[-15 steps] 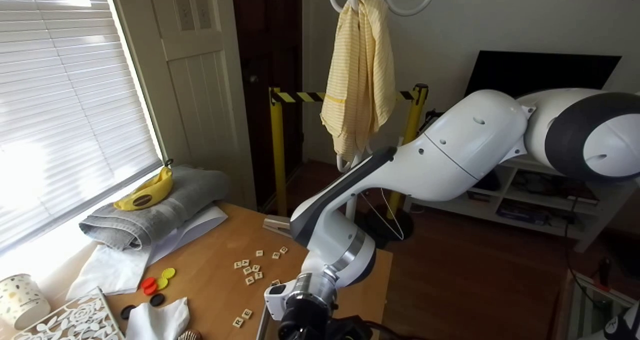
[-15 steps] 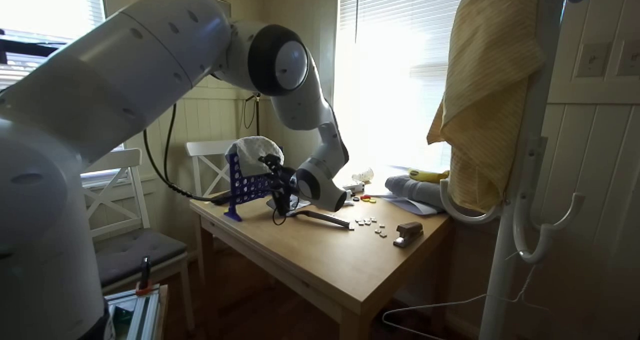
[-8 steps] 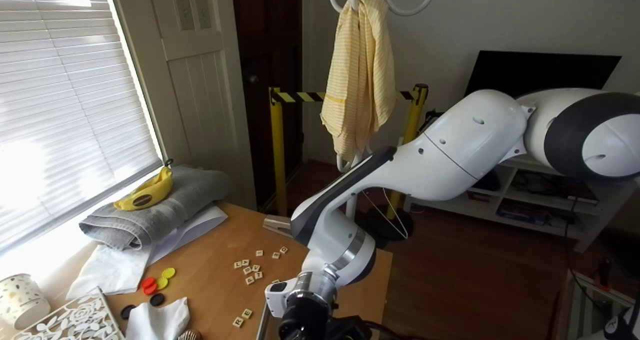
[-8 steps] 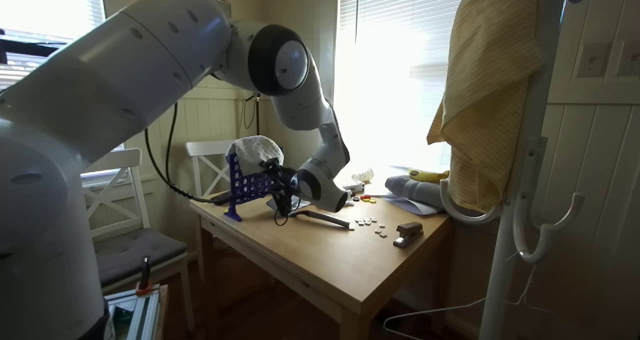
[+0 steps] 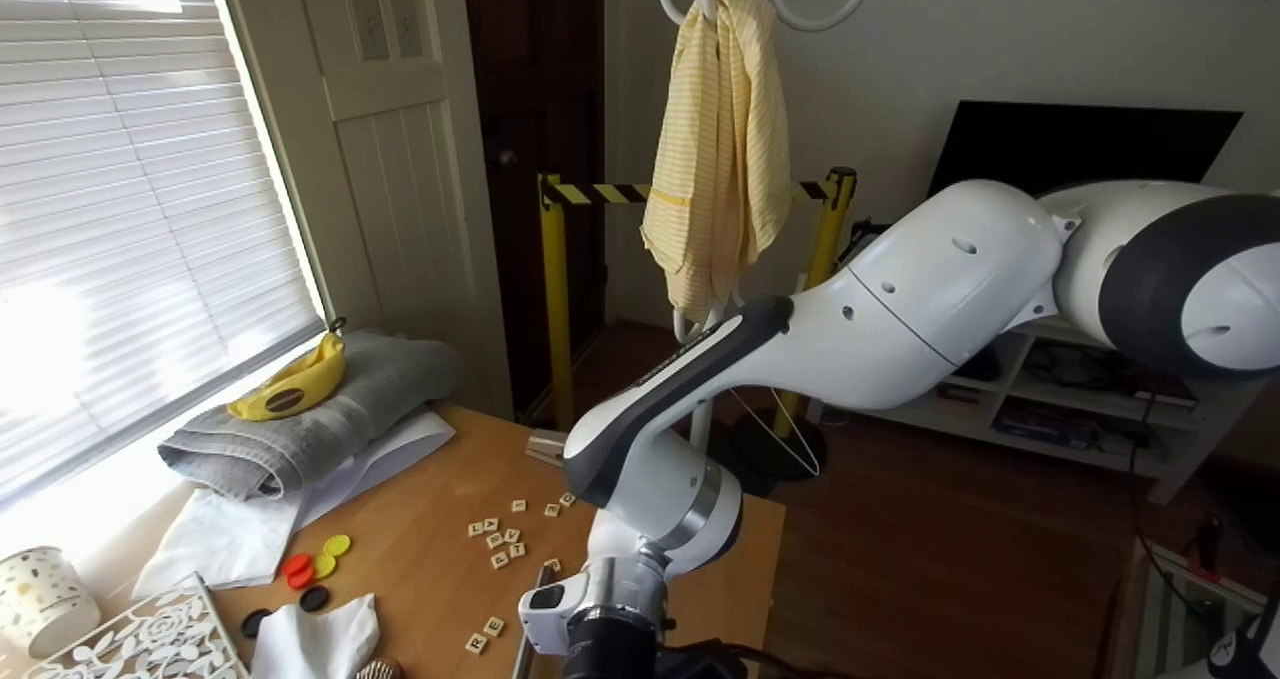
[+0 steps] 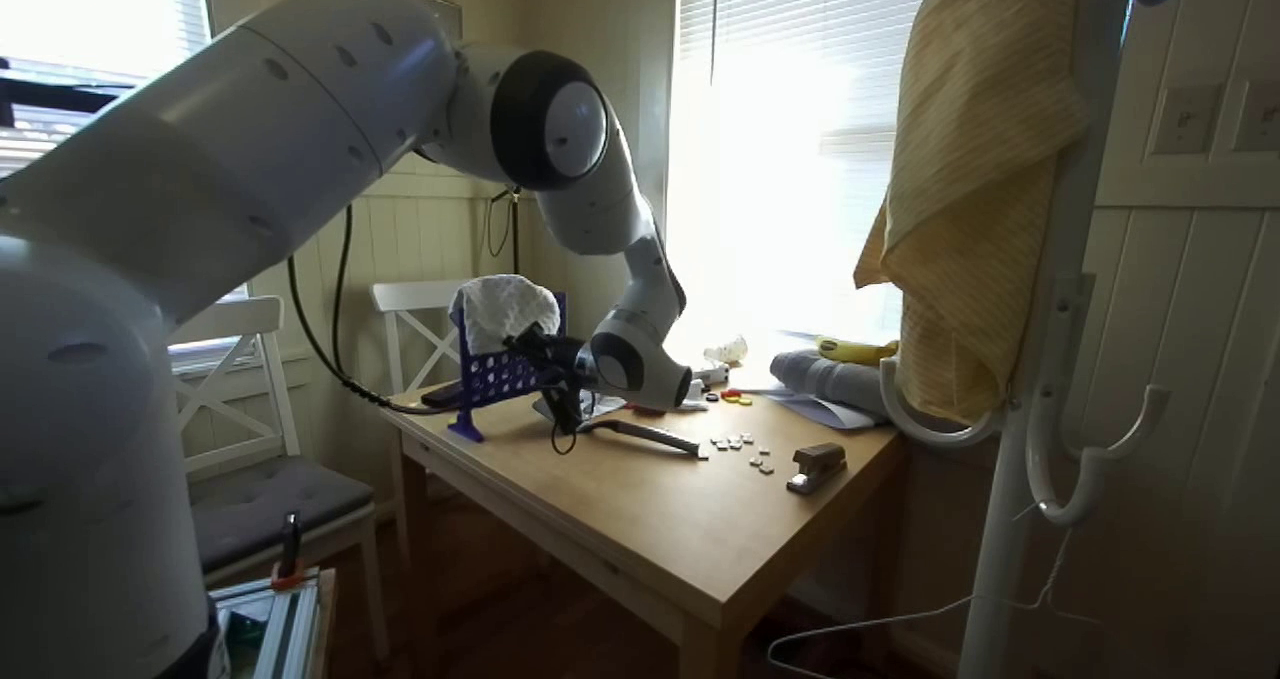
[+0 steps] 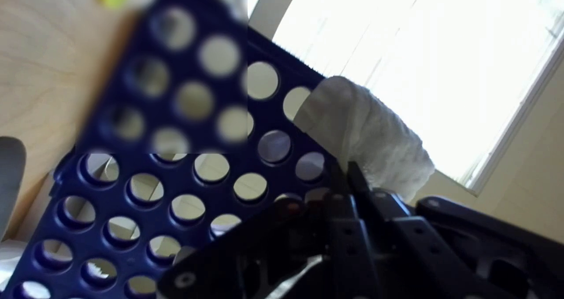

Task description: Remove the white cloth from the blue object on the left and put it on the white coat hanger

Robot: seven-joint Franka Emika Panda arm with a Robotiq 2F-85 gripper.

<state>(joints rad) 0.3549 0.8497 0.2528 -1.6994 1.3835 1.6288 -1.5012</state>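
Observation:
The white cloth (image 6: pixel 505 314) is draped over the top of the blue object (image 6: pixel 466 359), an upright frame with rows of round holes on the table. In the wrist view my gripper (image 7: pixel 345 169) is shut, and folds of the cloth (image 7: pixel 374 136) run in between its fingertips at the frame's top edge. The frame (image 7: pixel 280 175) fills the left of that view. In an exterior view the fingers lie below the picture's edge. The white coat hanger (image 6: pixel 1003 519) is a stand with curved hooks, shown in both exterior views, and a yellow striped towel (image 6: pixel 975 179) hangs on it.
On the table (image 6: pixel 640 519) lie a long dark-handled tool (image 6: pixel 650 439), a stapler (image 6: pixel 818 464) and several letter tiles. A rolled grey towel (image 5: pixel 390 389) carries a yellow banana pouch (image 5: pixel 300 379). A thin wire hanger (image 6: pixel 870 619) dangles low by the stand.
My gripper has shut on the cloth. It has shifted left in an exterior view with the cloth following slightly, and the blue frame's far end now shows.

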